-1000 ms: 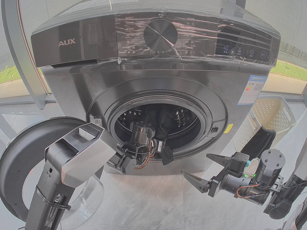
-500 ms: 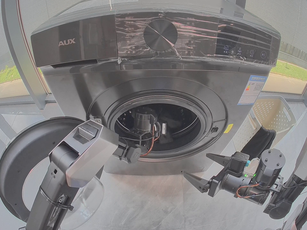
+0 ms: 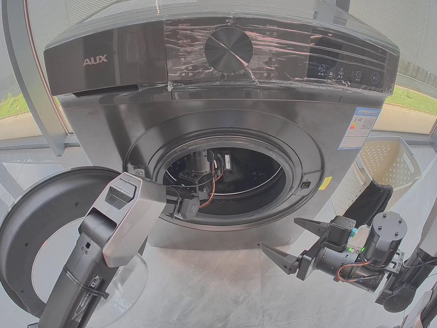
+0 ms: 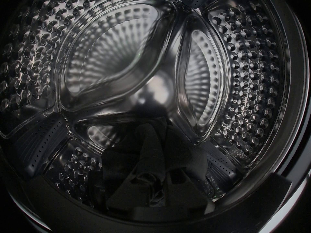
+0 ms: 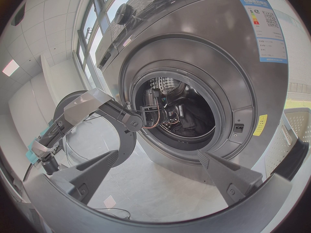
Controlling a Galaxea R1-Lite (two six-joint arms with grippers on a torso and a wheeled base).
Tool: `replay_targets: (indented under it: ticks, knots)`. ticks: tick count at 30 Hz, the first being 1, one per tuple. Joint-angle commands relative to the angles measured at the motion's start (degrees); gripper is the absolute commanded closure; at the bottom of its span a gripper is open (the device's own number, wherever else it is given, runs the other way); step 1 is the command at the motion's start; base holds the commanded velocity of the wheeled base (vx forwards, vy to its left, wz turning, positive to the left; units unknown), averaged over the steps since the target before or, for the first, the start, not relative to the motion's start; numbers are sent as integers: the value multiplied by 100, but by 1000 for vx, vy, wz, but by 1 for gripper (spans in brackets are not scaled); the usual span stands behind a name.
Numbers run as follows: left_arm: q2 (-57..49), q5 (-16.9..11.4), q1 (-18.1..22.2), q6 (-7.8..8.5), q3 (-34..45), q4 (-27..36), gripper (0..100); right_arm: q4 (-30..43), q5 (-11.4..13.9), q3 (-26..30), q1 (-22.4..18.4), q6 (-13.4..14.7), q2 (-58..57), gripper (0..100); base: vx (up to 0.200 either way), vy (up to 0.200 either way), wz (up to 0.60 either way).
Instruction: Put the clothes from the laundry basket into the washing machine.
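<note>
Left gripper (image 5: 181, 114) is deep inside the drum (image 4: 252, 65) of the washing machine (image 3: 255, 115), with its arm passing through the round opening from the near left. Its jaws are only a little apart and are opening. A dark garment (image 4: 152, 146) lies crumpled on the low part of the drum, just in front of this gripper and against the perforated steel wall. From the right wrist view the same garment (image 5: 197, 117) shows as a dark heap on the right side of the opening, beside the gripper.

Right gripper (image 3: 278, 234) hangs low over the tiled floor (image 3: 218, 283), near and to the right of the opening. Its jaws are spread wide with nothing between them, pointing left.

The machine's door (image 3: 41, 215) is swung fully open on the left, its glass bowl facing up and out.

The laundry basket (image 3: 391, 160), pale and perforated, stands on the floor at the right side of the machine, beyond the right arm. A dark piece of clothing (image 3: 371, 201) hangs over the basket's near rim, well apart from the right gripper's jaws.

On the machine's front panel sit a round dial (image 3: 228, 49), a blue-and-white label (image 3: 359, 126) at the right, and a small yellow sticker (image 3: 325, 183) below that.
</note>
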Motion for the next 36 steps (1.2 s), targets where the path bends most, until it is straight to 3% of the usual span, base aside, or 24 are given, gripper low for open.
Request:
replay_targets:
  ticks: [1,2,14,23,26,33,36]
  knots:
    - [86,4,11,1,-28,2,100,-3,9,0,0,-1,-3,0,0,0,0]
    - [95,4,2,9,-28,-16,0,-3,0,0,0,-1,6,0,0,0,0]
    - [-28,4,-60,-17,58,10,0,-3,0,8,0,-1,-3,0,0,0,0]
    - [-924,-5,-376,1,2036,28,0,-3,9,17,-9,-1,-12,0,0,0,0]
    - [-1285,-93,-429,62,2888,98,0,-3,0,17,0,-1,-3,0,0,0,0]
    - [-1750,-295,-455,150,3952,37,0,-3,0,26,0,-1,-3,0,0,0,0]
    - [-1997,-427,-640,141,4444,19,0,-3,0,26,0,-1,-3,0,0,0,0]
